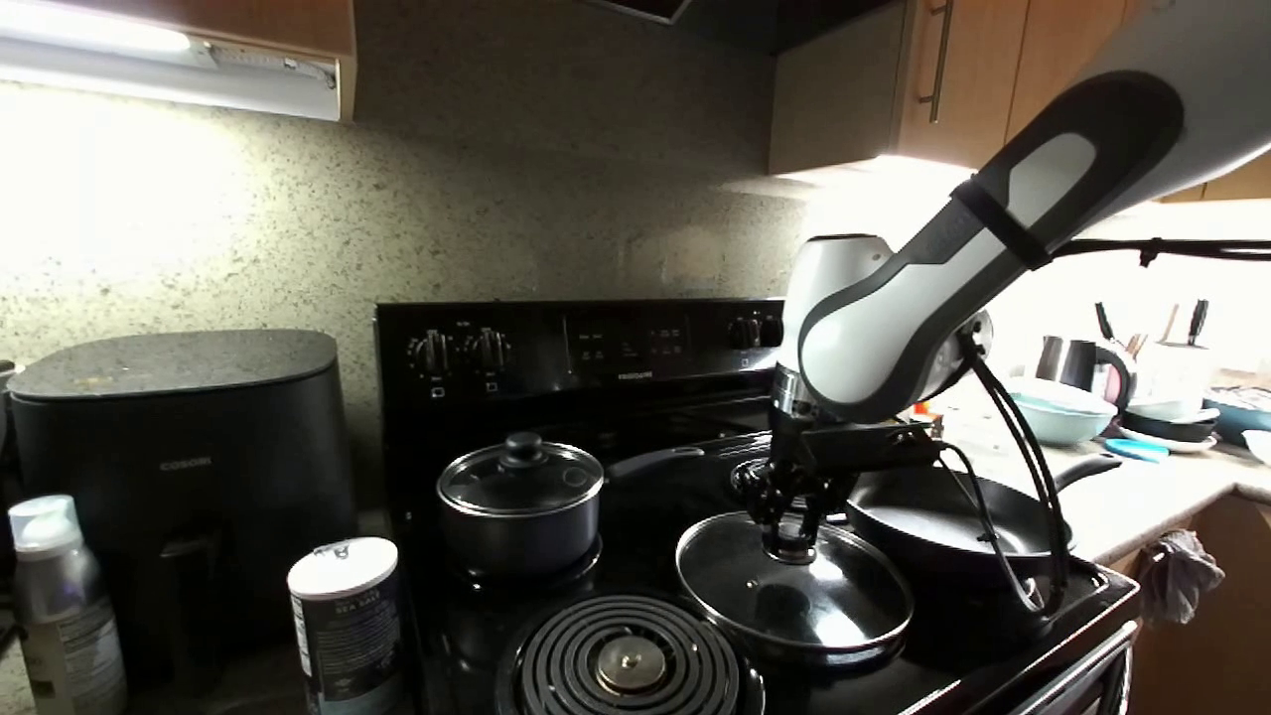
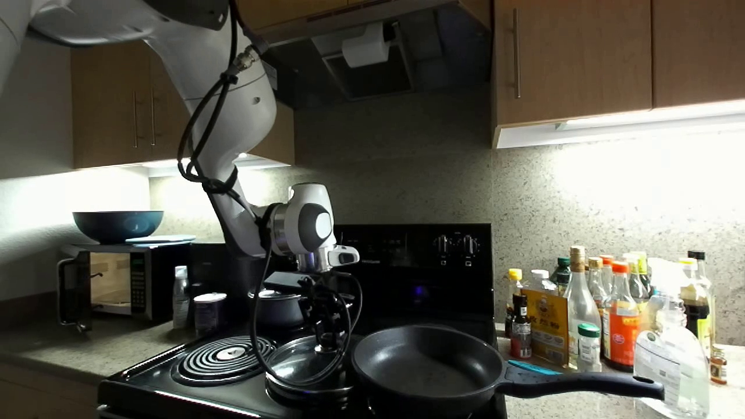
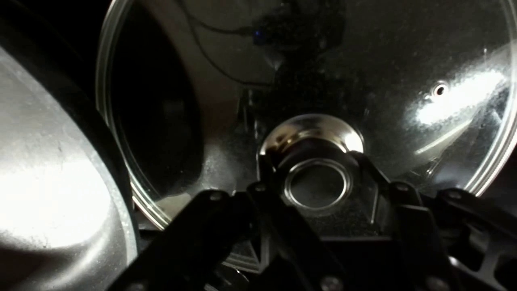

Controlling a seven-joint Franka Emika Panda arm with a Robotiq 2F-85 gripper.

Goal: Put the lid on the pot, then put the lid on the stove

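The lid (image 1: 854, 596), domed glass with a steel rim, sits level over a front part of the stove (image 1: 536, 348), beside the pan; whether it touches the stove is unclear. It also shows in an exterior view (image 2: 291, 364) and the wrist view (image 3: 226, 105). My gripper (image 1: 791, 541) points down at its centre. In the wrist view the fingers (image 3: 313, 161) stand against both sides of the knob and look shut on it. The pot, a wide black frying pan (image 2: 428, 366), is uncovered and empty next to the lid; its edge shows in the wrist view (image 3: 52, 169).
A deep lidded pot (image 1: 521, 516) stands on a back burner. A bare coil burner (image 1: 631, 660) is beside the lid. A salt can (image 1: 348, 616) and air fryer (image 1: 189, 497) flank the stove. Bottles (image 2: 620, 320) stand past the pan handle (image 2: 582, 384). Cables hang near the gripper.
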